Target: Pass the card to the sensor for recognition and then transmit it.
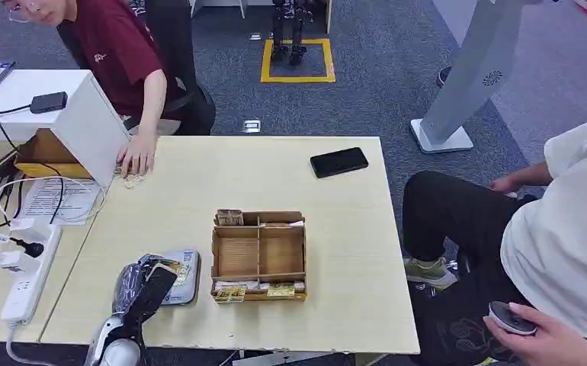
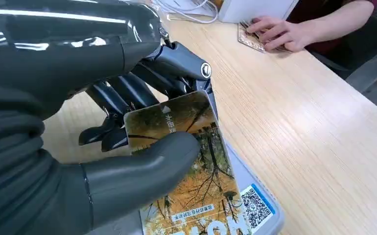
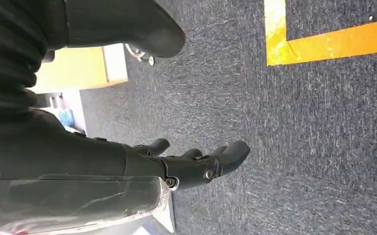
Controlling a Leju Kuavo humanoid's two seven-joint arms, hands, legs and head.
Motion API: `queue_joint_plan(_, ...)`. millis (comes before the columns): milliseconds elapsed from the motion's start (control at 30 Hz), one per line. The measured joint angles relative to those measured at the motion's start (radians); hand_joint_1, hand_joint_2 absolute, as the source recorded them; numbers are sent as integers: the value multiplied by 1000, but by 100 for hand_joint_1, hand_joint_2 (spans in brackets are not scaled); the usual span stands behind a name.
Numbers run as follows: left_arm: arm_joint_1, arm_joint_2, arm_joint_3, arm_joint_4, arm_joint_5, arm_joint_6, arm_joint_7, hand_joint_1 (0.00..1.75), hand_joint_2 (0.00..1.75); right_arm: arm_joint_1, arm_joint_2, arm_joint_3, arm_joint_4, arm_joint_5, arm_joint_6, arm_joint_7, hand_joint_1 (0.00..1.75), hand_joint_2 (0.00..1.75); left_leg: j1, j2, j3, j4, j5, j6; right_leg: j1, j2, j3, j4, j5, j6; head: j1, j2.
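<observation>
While card-lined, wooden tray's (image 1: pixel 259 255) middle bare.

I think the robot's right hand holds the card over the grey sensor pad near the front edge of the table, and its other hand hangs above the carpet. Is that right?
Not quite: the sides are swapped. The left hand holds the card over the grey sensor pad, as the left wrist view shows. The right hand is the one above the carpet, holding nothing.

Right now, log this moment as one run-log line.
left hand: holds card over sensor | right hand: hangs over carpet, holds nothing | card tray: mid-table | stage: recognition, not yet handed over
</observation>
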Motion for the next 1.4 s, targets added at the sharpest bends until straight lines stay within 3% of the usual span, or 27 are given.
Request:
queue_joint_plan(200,-10,-2,7,29,-11,9,-3,175,175,0,0,0,0,8,-1,-8,0,175,0,0,2,0,0,0,0,0,2,0,0,0,0,0)
queue_joint_plan(367,-13,-10,37,16,180,-121,-65,175,175,-1,0,0,0,14,-3,-13,0,175,0,0,3,0,0,0,0,0,2,0,0,0,0,0)
queue_joint_plan(433,-13,-10,42,3,206,-139,-65,175,175,-1,0,0,0,14,-3,-13,0,175,0,0,2,0,0,0,0,0,2,0,0,0,0,0)
queue_joint_plan(833,-24,-4,48,-48,267,-143,-83,175,175,-3,0,0,0,21,-3,-14,0,175,0,0,0,0,0,0,0,0,-2,0,0,0,0,0)
queue_joint_plan(1167,-243,48,76,-87,335,-91,-43,175,175,-16,0,1,0,50,2,-12,0,175,0,0,-1,0,2,0,0,0,-2,1,1,0,0,0)
queue_joint_plan(1400,-376,69,90,-23,385,-54,-32,175,175,-22,0,5,0,63,2,-10,0,175,0,0,-2,0,2,0,0,1,-3,1,1,0,0,0)
